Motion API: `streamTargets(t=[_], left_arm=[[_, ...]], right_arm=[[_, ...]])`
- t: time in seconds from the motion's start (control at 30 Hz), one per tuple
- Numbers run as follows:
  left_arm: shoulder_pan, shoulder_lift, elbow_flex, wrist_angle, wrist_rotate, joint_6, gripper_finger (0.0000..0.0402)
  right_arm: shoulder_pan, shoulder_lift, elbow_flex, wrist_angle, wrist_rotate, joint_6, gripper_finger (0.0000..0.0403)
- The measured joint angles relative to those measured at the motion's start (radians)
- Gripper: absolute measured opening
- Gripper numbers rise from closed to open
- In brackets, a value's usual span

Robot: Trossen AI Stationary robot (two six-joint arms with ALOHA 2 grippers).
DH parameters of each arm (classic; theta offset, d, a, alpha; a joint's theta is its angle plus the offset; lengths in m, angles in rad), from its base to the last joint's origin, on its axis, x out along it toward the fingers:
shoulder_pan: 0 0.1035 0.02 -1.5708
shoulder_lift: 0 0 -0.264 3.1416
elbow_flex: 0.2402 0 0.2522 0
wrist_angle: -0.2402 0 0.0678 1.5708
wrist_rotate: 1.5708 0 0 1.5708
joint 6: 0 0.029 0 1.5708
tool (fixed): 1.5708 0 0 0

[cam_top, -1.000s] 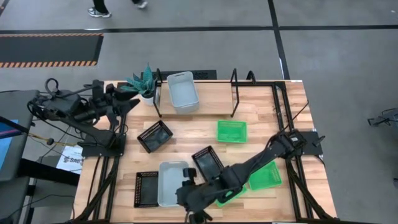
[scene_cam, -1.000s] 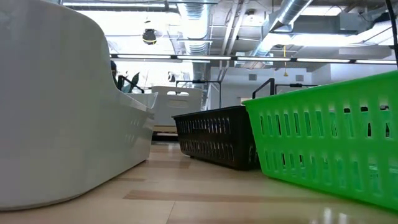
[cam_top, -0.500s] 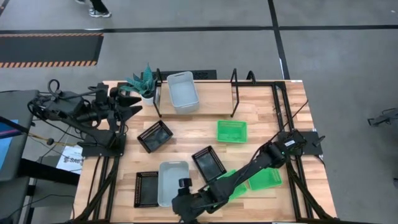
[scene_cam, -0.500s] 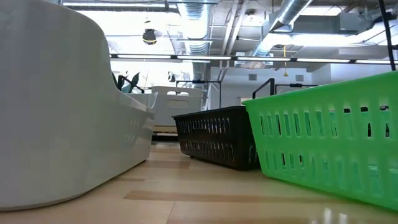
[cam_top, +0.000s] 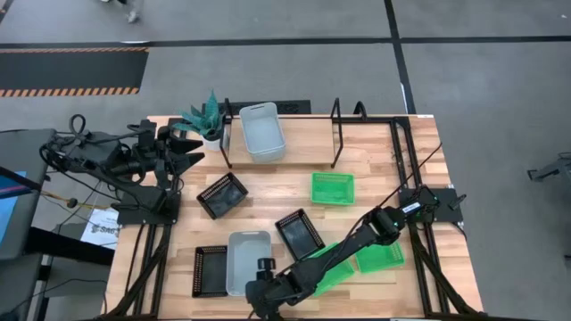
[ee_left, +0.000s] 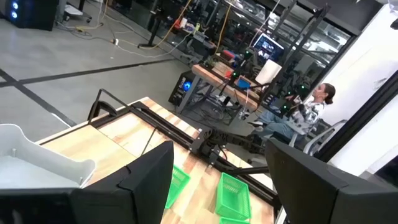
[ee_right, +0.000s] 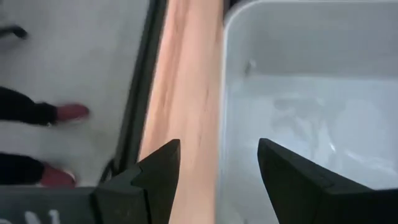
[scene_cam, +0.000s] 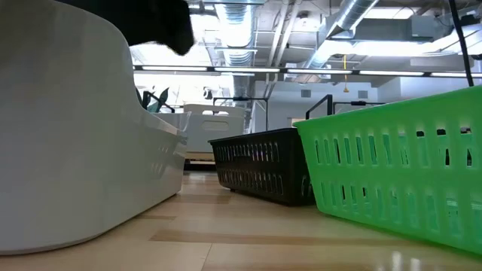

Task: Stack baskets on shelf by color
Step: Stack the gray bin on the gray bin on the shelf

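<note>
The right gripper (cam_top: 261, 287) hangs at the near end of the grey basket (cam_top: 247, 260), fingers (ee_right: 158, 171) apart astride its short wall. The basket's long axis runs toward the shelf (cam_top: 279, 134) (left gripper (cam_top: 183, 149) waits open beside the shelf).

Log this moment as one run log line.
right gripper: open, at near rim of grey-white basket | left gripper: open, waiting by shelf | shelf: one grey-white basket
</note>
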Motion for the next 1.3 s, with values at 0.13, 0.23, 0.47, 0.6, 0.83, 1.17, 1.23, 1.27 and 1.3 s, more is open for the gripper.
streamTargets(t=[0.13,0.23,0.47,0.6,0.83,1.17,1.23,1.27,1.3], left_arm=[[0.000,0.000,0.000,0.001,0.000,-0.001,0.0244],[0.000,0.000,0.000,0.001,-0.001,-0.002,0.0244],[0.000,0.000,0.000,0.000,-0.005,-0.003,0.0244],[0.000,0.000,0.000,0.001,-0.005,-0.003,0.0244],[0.000,-0.001,0.000,0.002,-0.004,-0.003,0.0244],[0.000,-0.001,0.000,0.003,-0.004,-0.013,0.0244],[0.000,-0.001,0.000,0.003,-0.004,-0.019,0.0244],[0.000,-0.001,0.000,0.003,-0.004,-0.020,0.0244],[0.000,-0.001,0.000,0.003,-0.004,-0.020,0.0244]], right_arm=[[-0.006,-0.001,0.000,-0.038,-0.002,0.042,0.0216],[-0.011,0.000,0.000,-0.075,-0.002,0.064,0.0169],[-0.030,-0.004,0.003,-0.115,-0.088,0.100,0.0016],[-0.029,-0.014,0.002,-0.113,-0.092,0.121,0.0010],[-0.033,-0.135,0.000,-0.111,-0.069,0.123,0.0004],[-0.069,-0.427,0.002,-0.267,0.145,-0.076,0.0002],[-0.095,-0.464,0.002,-0.349,0.177,-0.110,0.0002],[-0.113,-0.477,0.002,-0.382,0.190,-0.131,0.0001],[-0.130,-0.490,0.002,-0.409,0.199,-0.156,0.0001]])
